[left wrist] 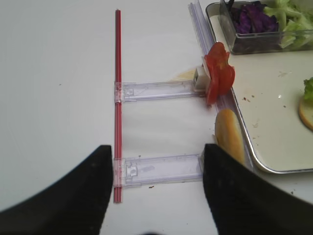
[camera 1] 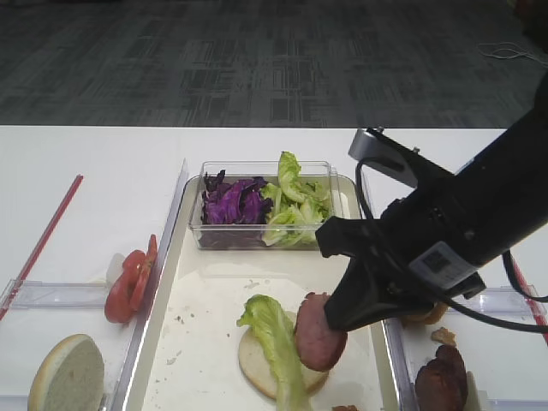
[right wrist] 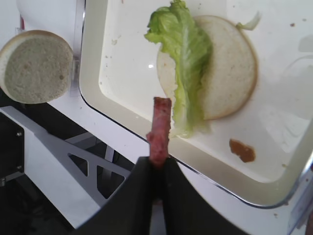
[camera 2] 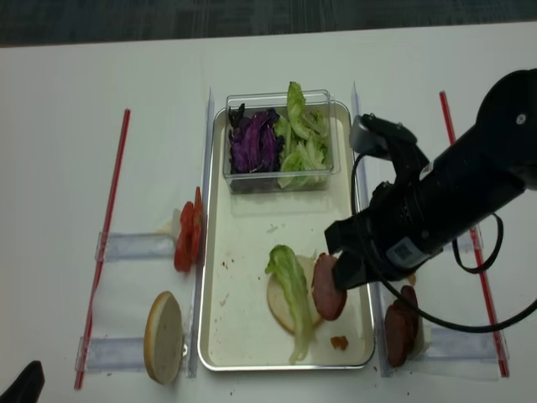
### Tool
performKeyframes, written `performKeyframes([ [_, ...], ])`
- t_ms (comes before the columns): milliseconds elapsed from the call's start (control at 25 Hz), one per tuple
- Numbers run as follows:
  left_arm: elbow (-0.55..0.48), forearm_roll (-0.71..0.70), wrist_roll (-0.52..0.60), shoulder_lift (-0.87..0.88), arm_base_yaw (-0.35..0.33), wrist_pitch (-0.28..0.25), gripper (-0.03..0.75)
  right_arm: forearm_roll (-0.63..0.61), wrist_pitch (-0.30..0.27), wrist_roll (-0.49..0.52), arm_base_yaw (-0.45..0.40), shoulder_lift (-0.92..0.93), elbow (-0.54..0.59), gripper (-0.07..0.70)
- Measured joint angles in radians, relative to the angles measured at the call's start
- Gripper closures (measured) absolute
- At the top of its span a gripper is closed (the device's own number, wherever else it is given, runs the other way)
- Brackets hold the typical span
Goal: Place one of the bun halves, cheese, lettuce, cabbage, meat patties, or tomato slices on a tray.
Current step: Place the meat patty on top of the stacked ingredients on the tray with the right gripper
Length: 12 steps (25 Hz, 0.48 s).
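While pinching the pink meat patty [right wrist: 159, 131] on edge between pressed right gripper [right wrist: 157, 169] fingers, just beyond whose tips lie lettuce [right wrist: 185, 58] and bun half [right wrist: 226, 66] on the tray [right wrist: 105, 95], lower, tilt flat, then release onto the leaf.

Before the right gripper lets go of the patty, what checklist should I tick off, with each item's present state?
1. Right gripper shut on the pinkish round meat patty: ok.
2. Patty above the long cream-white tray: ok.
3. Pale cut-face bun half lies in the tray: ok.
4. Long green lettuce leaf draped over that bun: ok.
5. Patty flat for release: not ok, it hangs on edge.
6. Patty touching bun: not yet.
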State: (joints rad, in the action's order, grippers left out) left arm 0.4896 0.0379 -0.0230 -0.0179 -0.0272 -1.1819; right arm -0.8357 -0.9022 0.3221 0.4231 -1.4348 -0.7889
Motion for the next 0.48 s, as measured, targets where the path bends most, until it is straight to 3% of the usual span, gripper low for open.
performKeyframes([
  [480,0.000,0.000,0.000,0.000,0.000,0.000,0.324,-0.302,0.004,0.327,0.000,-0.168,0.000,0.558],
])
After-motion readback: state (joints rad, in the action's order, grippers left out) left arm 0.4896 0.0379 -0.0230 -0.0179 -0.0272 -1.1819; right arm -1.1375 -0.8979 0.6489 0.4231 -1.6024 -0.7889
